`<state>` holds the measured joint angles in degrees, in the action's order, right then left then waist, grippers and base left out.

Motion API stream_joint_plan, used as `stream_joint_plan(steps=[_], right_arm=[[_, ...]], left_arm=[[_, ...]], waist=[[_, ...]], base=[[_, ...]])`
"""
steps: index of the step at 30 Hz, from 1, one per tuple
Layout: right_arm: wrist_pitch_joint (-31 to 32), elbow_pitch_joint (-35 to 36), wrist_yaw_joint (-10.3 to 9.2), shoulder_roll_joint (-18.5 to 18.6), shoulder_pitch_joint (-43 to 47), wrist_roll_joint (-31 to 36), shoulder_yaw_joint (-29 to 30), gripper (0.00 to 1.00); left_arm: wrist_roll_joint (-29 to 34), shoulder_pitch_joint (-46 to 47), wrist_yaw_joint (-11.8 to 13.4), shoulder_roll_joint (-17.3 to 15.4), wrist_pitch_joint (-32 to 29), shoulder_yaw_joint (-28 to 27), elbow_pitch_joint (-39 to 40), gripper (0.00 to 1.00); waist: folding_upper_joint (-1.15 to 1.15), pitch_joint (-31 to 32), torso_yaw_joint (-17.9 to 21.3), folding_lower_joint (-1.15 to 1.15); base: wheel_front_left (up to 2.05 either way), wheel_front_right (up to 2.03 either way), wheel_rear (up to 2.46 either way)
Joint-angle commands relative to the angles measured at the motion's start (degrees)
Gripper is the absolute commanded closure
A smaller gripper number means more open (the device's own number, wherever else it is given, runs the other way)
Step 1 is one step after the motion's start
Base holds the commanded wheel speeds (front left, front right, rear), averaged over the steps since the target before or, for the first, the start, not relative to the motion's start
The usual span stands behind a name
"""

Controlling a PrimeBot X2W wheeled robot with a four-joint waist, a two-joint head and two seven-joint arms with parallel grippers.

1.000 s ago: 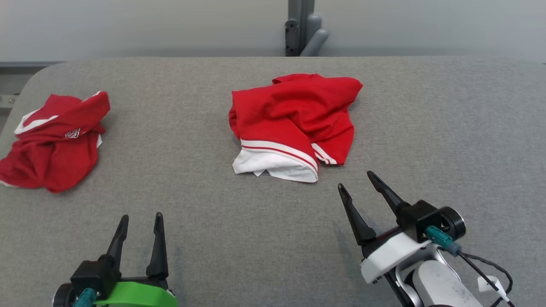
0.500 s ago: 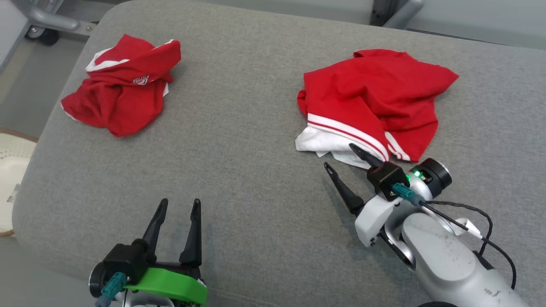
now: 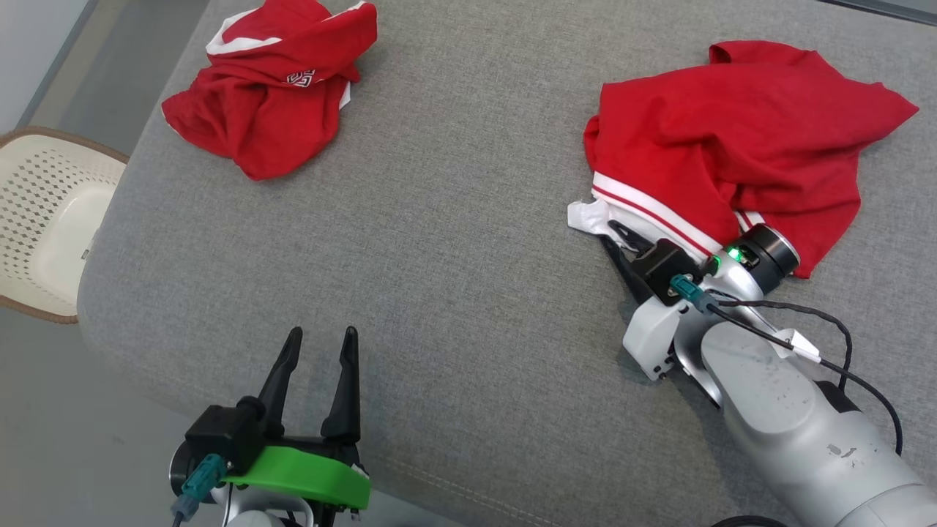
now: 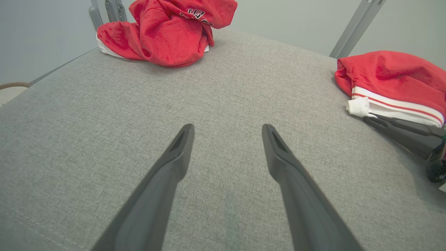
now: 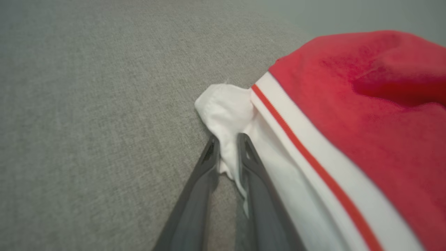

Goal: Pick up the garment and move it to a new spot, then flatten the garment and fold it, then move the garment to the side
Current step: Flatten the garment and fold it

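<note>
Bare grey surface [image 3: 454, 241] lies wide between the garment [image 3: 739, 146] at the right and a second garment [image 3: 271, 95] at the far left. The rounded left edge drops toward a pale lattice basket [image 3: 44, 219]. The surface is coarse woven cloth. The garment is crumpled red jersey with a white, red-striped hem. The right claw [image 3: 609, 233], forearm low and slanted, is closing on the garment's white corner. The left claw [image 3: 322, 334] hovers released at the near edge.

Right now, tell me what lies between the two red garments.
Nothing lies there. In the head view the stretch between the crumpled left garment and the striped right garment is bare grey upholstery.
</note>
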<state>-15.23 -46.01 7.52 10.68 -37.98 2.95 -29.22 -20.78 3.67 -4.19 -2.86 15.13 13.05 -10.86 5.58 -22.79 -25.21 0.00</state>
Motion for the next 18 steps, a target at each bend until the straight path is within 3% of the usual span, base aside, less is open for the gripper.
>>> stream_joint_plan(steps=[1,6,18], right_arm=[[0.21,-1.08,-0.03,0.12,0.72,0.32,-0.06,1.00],[0.13,2.81,-0.04,-0.86,0.77,-0.94,1.09,1.00],[0.06,23.86,-0.04,-4.00,-5.50,-9.50,-1.71,1.00]], left_arm=[[-0.11,0.83,0.13,-0.06,0.03,-0.15,-0.08,0.00],[0.47,1.07,-0.33,-0.08,0.03,-0.74,-0.39,0.00],[2.12,-0.93,-1.80,-0.09,0.03,-0.87,-2.74,0.00]], waist=[[0.00,-0.05,0.21,0.00],[0.00,0.94,1.74,0.00],[0.00,6.78,5.71,0.00]], base=[[0.00,0.00,0.00],[0.00,0.00,0.00],[0.00,0.00,0.00]])
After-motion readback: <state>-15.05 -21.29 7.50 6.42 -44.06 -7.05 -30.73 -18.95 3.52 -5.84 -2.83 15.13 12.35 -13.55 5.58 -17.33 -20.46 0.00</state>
